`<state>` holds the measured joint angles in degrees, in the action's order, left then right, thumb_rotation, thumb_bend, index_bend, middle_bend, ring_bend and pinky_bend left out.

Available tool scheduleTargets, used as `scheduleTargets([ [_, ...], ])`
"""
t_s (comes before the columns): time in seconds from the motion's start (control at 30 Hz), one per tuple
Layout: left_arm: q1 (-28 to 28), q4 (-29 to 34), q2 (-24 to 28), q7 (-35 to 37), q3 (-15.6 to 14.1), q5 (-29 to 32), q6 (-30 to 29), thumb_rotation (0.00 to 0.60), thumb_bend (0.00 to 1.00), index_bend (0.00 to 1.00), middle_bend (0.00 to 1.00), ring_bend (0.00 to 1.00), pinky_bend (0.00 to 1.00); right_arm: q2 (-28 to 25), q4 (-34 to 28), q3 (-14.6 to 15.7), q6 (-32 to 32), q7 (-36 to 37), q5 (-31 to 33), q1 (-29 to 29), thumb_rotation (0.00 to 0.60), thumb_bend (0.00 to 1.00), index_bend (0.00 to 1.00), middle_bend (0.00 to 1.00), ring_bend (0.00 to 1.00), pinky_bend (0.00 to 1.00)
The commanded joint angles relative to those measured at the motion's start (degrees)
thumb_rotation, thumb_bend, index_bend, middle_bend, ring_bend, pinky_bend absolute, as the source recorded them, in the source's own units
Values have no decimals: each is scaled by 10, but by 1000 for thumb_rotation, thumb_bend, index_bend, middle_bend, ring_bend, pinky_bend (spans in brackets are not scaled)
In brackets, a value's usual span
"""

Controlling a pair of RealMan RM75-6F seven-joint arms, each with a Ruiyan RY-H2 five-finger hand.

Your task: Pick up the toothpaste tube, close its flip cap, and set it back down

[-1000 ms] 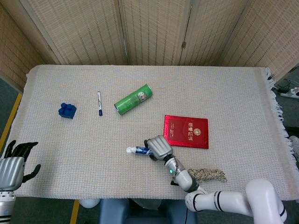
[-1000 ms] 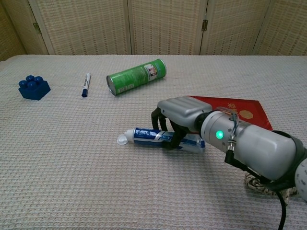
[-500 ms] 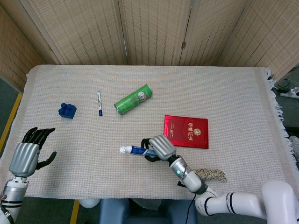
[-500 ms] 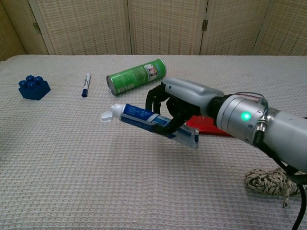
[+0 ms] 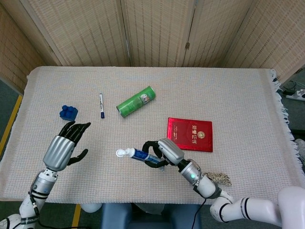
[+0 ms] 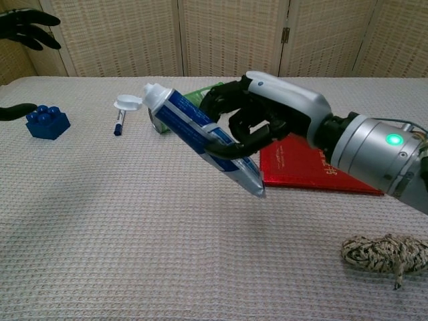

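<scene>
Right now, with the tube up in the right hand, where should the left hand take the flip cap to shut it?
Probably at the open lid, hanging off the nozzle end of the tube. That end points toward the left hand, which is open. The right hand grips mid-body, so come in from the robot's left and press the lid over.

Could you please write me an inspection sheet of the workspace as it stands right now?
Surface: table covered with a woven cloth.
Job's things: toothpaste tube lifted off the cloth, flip cap open.
Clutter: green can on its side, marker, blue brick, red booklet, rope bundle.
Hands: right hand grips the tube; left hand open, fingers spread, above the cloth.
Cables: cords on the floor at right.
Surroundings: folding woven screens behind.
</scene>
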<state>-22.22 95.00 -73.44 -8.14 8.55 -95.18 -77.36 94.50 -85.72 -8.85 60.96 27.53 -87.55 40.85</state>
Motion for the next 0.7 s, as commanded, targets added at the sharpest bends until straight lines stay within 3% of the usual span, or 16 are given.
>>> scheduleTargets([
  [0.03,-9,8,-9,-12,-5,-10,6,600,368,48,205,201,157,7,17,5,10,25,-15,2,600,1000,696,681,764,712],
  [0.7,-41,31,-57,-45,-22,-40,9,600,366,47,194,199,157,38,32,0,-13,16,-1,29,600,1000,702,682,761,711],
])
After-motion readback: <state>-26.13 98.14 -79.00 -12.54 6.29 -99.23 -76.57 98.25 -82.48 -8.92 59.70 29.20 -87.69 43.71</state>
